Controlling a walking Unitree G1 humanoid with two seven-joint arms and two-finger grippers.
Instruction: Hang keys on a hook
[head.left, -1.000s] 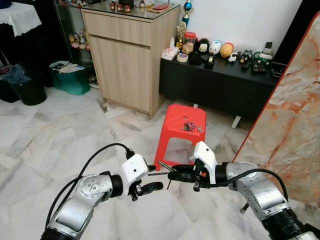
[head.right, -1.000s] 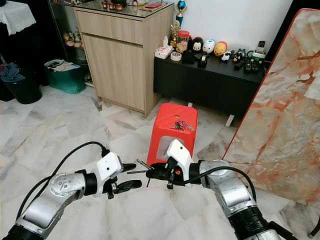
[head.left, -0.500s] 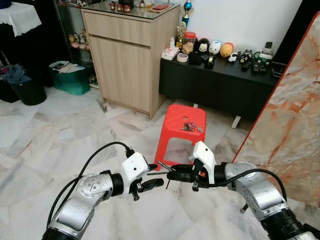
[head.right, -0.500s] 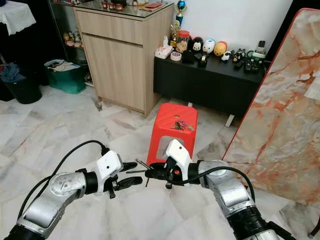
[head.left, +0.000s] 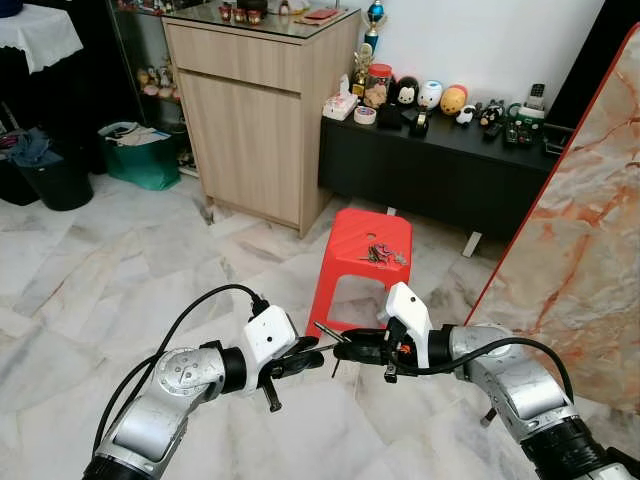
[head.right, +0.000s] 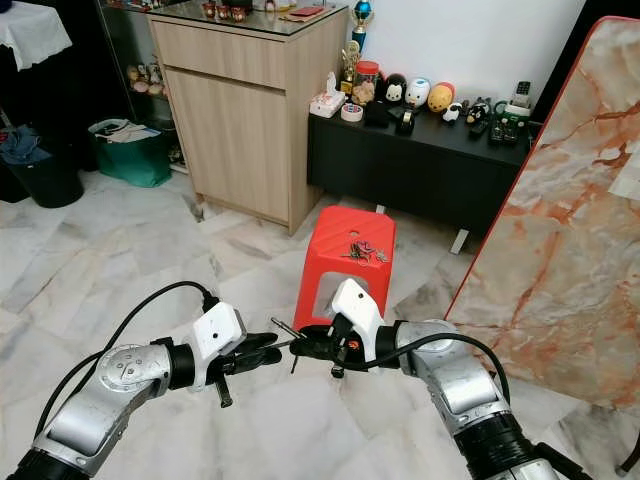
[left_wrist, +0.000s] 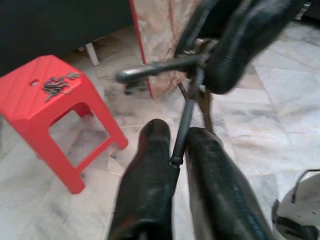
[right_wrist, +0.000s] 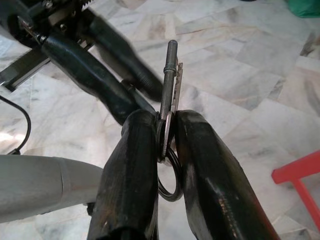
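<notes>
- Centrally, clamped between the pressed-together jaws of the right gripper (right_wrist: 167, 131): a key (right_wrist: 170, 90) by its head, ring dangling below, blade jutting forward past the fingertips.
- Pinched by the left gripper (left_wrist: 181, 150), jaws nearly closed: the thin metal shaft of another key, reaching up to the right jaws.
- Beyond both jaws: a red stool (head.left: 362, 260) bearing more keys (head.left: 383, 254).

Head stereo pair looks forward and down across the marble floor (head.left: 90, 270); each wrist camera looks closely along its own fingers. Head and left wrist views share the red stool (head.left: 362, 250).
</notes>
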